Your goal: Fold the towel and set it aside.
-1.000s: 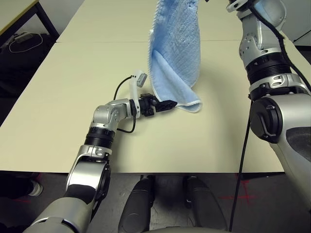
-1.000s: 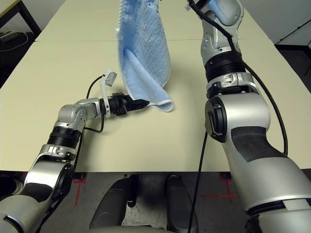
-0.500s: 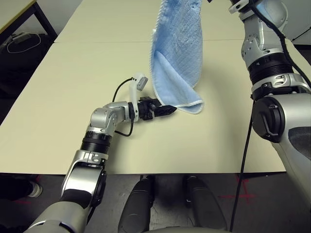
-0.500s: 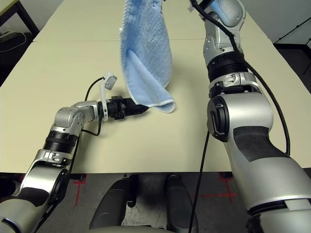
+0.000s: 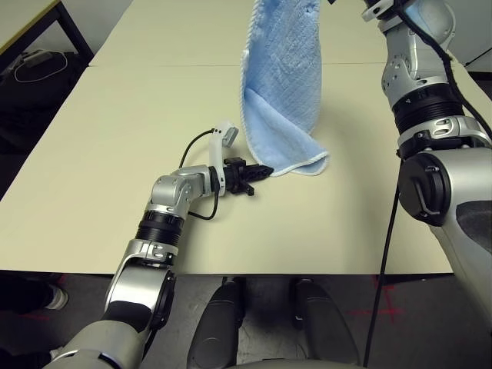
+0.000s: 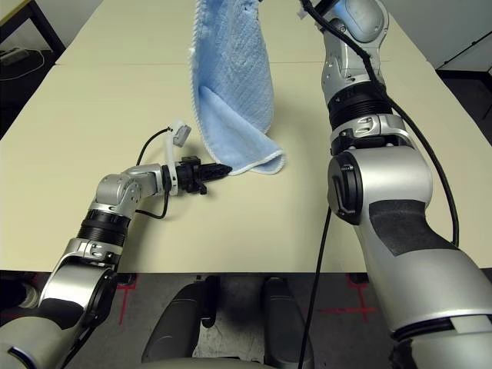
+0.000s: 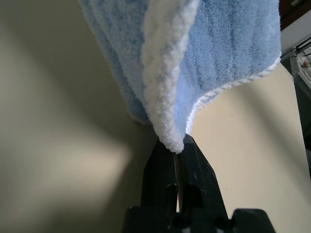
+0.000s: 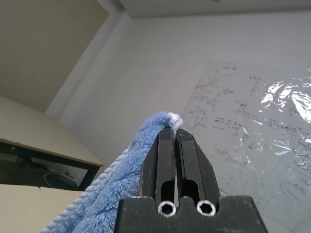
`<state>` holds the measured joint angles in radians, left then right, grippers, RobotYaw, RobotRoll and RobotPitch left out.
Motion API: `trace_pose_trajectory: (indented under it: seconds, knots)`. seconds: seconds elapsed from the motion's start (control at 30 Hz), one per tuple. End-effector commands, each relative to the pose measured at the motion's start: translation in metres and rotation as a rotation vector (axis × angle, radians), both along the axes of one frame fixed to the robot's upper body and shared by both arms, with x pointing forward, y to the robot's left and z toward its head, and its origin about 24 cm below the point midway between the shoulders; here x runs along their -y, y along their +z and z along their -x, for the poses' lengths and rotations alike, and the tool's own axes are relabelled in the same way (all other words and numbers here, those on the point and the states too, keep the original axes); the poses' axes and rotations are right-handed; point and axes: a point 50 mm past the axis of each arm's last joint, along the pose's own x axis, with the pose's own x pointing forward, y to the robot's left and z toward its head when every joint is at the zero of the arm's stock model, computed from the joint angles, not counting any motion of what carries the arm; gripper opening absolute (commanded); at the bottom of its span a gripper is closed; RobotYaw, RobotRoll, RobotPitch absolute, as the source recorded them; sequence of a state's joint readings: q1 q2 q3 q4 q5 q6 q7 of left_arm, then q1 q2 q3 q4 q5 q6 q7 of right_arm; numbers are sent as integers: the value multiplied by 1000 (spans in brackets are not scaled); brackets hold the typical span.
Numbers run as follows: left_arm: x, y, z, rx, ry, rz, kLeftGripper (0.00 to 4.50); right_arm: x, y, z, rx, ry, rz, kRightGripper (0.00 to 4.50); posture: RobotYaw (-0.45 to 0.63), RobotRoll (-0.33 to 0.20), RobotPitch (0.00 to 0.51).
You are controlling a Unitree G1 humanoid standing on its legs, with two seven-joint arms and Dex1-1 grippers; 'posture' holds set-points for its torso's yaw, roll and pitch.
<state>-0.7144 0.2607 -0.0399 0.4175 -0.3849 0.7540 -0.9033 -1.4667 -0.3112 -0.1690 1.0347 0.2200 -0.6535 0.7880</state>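
Observation:
The light blue towel (image 5: 280, 77) hangs tall over the middle of the table, and its lower fold rests on the tabletop. High above, my right gripper (image 8: 175, 133) is shut on the towel's (image 8: 141, 160) top corner. My left gripper (image 5: 260, 171) lies low on the table at the near left of the fold. Its jaws are shut on the white-edged lower corner of the towel (image 7: 167, 97), which meets the left gripper (image 7: 176, 145) at its fingertips.
The beige table (image 5: 115, 138) has bare room to the left and right of the towel, with a seam (image 5: 154, 65) to a second table behind. A black cable (image 5: 384, 254) hangs beside my right arm. Dark floor and a table leg (image 5: 73, 34) lie at the far left.
My left gripper has closed from wide open onto the towel's lower corner. The towel's bottom fold has shifted a little to the right. The right arm still holds the top.

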Motion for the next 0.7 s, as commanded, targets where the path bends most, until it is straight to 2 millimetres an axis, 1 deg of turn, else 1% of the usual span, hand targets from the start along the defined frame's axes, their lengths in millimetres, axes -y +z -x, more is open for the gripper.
trace_pose_trajectory:
  seconds: [0.03,0.1,0.23,0.3,0.37,0.47,0.53,0.63,0.7]
  knots:
    - [-4,-13,4,-70,-18,-32,55,4,5,1,5,-15,-7,0,7,0,232]
    - [-14,-5,0,-36,-3,-61,55,7,2,-2,-12,-26,-14,0,7,0,229]
    - [-40,16,-9,60,49,-117,55,22,-5,-6,-50,-72,-32,0,12,0,224]
    - [-61,39,-15,128,98,-147,55,40,-15,-8,-78,-127,-17,0,32,0,222]
    - [-81,58,-16,186,134,-196,55,56,-27,-10,-113,-173,13,0,47,0,221]
    - [-102,79,-16,232,175,-239,55,73,-50,-10,-167,-214,88,0,55,0,223]
    - [-108,91,-14,272,193,-265,55,84,-63,-9,-207,-225,108,0,64,0,225]
    - [-110,109,-14,328,229,-277,55,100,-81,-6,-283,-232,125,0,68,0,227]
    - [-111,117,-15,371,264,-292,55,109,-96,-4,-396,-198,128,0,68,0,230]
